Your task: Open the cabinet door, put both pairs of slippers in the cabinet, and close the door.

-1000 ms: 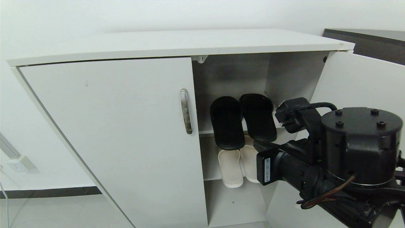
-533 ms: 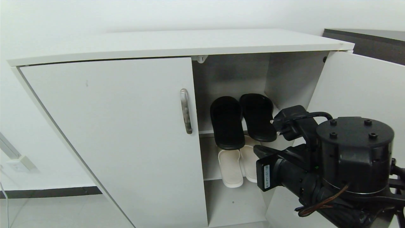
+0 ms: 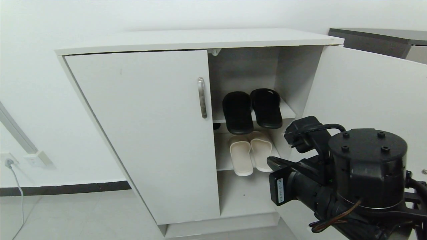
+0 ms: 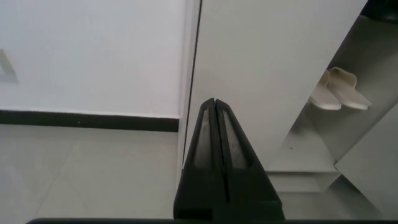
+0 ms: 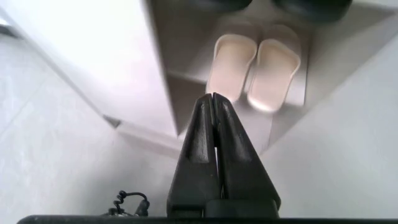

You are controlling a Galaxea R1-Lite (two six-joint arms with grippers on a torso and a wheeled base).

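Observation:
The white cabinet (image 3: 200,36) has its left door (image 3: 143,126) closed and its right door (image 3: 360,90) swung wide open. A pair of black slippers (image 3: 252,110) lies on the upper shelf. A pair of white slippers (image 3: 250,151) lies on the shelf below. My right arm (image 3: 333,166) hangs in front of the open door, low at the right. Its gripper (image 5: 213,96) is shut and holds nothing, pointing toward the white slippers (image 5: 255,62). My left gripper (image 4: 214,101) is shut and bare, facing the closed door (image 4: 267,62) near the floor.
A metal handle (image 3: 201,97) sits on the closed door's inner edge. A wall socket with a cable (image 3: 6,162) is low at the far left. A dark grey unit (image 3: 377,40) stands behind the open door. Bare floor (image 3: 83,216) spreads before the cabinet.
The whole head view has pulled back, so the cabinet looks smaller and farther off. My right arm has sunk a little lower in the picture. The slippers and doors stand as before.

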